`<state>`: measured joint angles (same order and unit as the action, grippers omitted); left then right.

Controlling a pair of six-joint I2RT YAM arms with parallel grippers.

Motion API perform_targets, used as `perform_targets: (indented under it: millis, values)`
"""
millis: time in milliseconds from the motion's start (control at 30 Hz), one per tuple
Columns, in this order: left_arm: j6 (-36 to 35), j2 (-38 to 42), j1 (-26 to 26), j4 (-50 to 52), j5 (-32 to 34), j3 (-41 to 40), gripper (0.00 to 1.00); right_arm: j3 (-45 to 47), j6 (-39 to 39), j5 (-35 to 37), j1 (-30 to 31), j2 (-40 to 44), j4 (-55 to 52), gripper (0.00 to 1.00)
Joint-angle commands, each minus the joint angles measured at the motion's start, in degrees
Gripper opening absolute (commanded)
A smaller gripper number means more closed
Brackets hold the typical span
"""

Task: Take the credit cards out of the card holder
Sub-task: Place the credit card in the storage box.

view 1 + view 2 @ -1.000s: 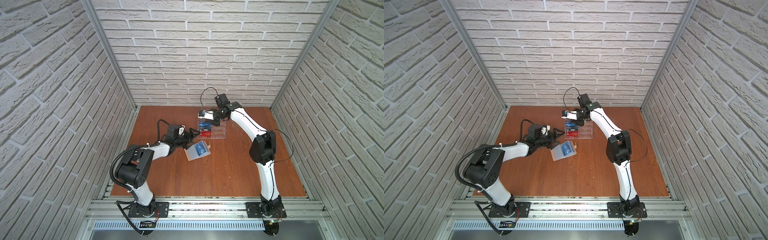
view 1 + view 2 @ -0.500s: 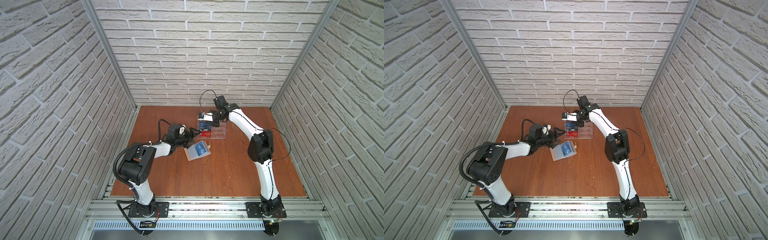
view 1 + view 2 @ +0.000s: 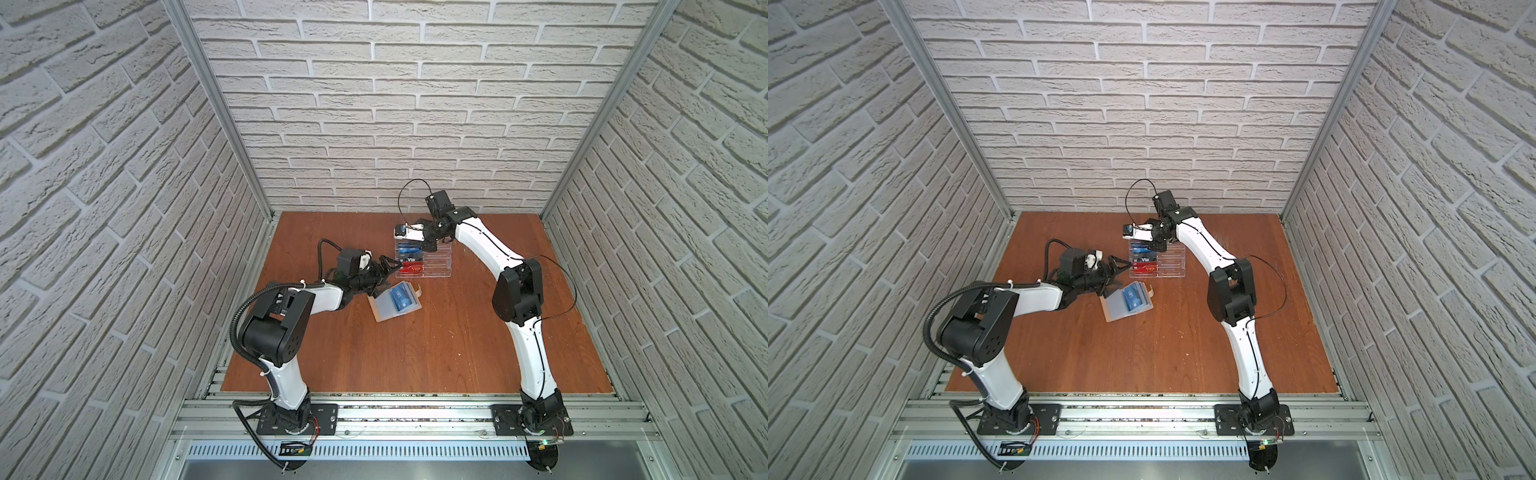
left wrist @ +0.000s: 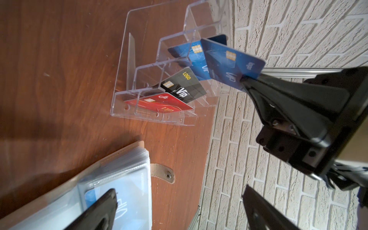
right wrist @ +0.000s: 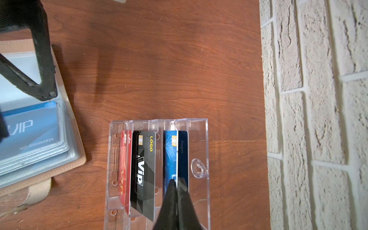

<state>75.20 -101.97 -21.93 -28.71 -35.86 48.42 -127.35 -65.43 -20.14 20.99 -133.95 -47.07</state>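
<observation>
The card holder (image 3: 392, 305) (image 3: 1125, 306) lies open on the wooden table, tan cover down and frosted sleeves up. A light blue credit card (image 5: 29, 131) (image 4: 129, 197) sits in its top sleeve. My left gripper (image 3: 388, 270) (image 4: 179, 191) hovers open at the holder's far-left corner, holding nothing. My right gripper (image 3: 429, 244) (image 5: 176, 180) is shut on a darker blue credit card (image 4: 233, 63), held upright over the back tiers of the clear acrylic rack (image 3: 436, 266) (image 5: 199, 139). Another blue card (image 4: 194, 57) stands in the rack.
The rack also holds a black VIP card (image 4: 185, 87) (image 5: 144, 169) and a red VIP card (image 4: 159, 101) in its front tiers. The brick back wall (image 3: 395, 124) stands just behind the rack. The holder's snap tab (image 4: 162, 174) sticks out from its right side.
The right arm has edged slightly left with the blue card over the rack. The left gripper stays open in nearly the same spot.
</observation>
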Motion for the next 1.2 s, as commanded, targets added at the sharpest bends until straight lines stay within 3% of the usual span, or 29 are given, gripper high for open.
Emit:
perform_targets:
  millis: [0, 800, 1167]
  values:
    - [-0.5, -0.9, 0.0, -2.4, -0.3, 1.0, 0.98, -1.1, -0.8, 0.1, -0.1, -0.1, 0.7, 0.05]
    - [1.2, -3.0, 0.0, -5.2, -0.4, 0.0, 0.98, 1.0, -1.8, 4.4, -0.1, 0.2, 2.7, 0.05]
    - [1.6, -3.4, 0.1, -5.9, -0.5, -0.3, 0.98, 1.3, -1.3, 4.3, -0.1, 0.1, 3.4, 0.11]
